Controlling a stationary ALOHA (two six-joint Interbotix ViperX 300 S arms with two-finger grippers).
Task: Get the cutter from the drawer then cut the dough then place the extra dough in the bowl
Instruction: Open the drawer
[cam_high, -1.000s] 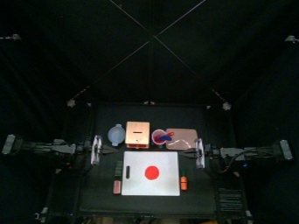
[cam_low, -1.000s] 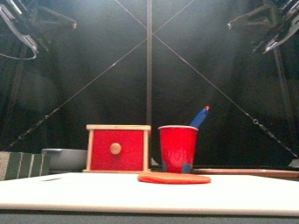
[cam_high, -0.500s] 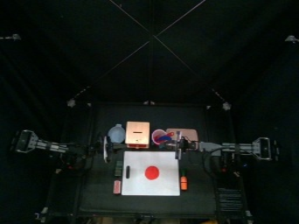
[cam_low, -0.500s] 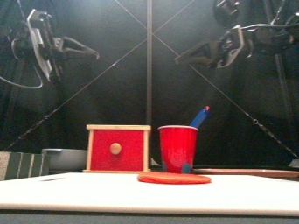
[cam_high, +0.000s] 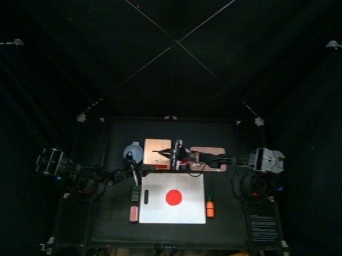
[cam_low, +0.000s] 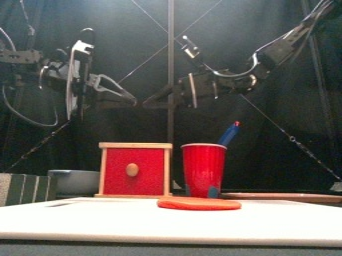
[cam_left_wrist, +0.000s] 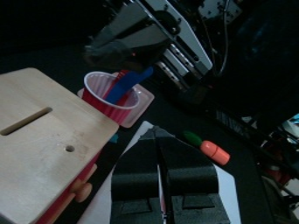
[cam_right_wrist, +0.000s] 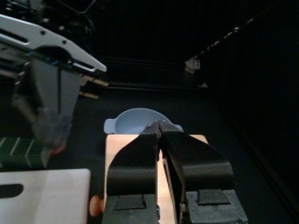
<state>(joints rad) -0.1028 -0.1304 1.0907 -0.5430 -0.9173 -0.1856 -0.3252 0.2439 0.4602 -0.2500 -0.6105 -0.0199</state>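
Hovering both arms high by the wooden box (cam_low: 135, 168); I read left end effector (cam_left_wrist: 163, 140) and right end effector (cam_right_wrist: 160, 131) pinched closed, holding nothing; dough (cam_low: 199, 203) lies on cutting board (cam_high: 191, 212).

Cup (cam_low: 203, 170): red, upright, behind the board.
Knife (cam_low: 230, 133): blue, tilted, standing in the cup.
Board (cam_high: 174, 195): white, lying flat.
Tray (cam_high: 214, 152): pink, behind the board.
Toys: one orange (cam_high: 209, 208) at the board's right edge, another (cam_high: 134, 213) at its left.

flat round red dough (cam_high: 171, 196) lying at the middle of the white cutting board (cam_high: 194, 212), lower centre of frame, pale wooden box (cam_high: 152, 158) above it, red drawer front (cam_low: 135, 171) shut, blue-grey bowl (cam_high: 132, 152) empty, just left of the box
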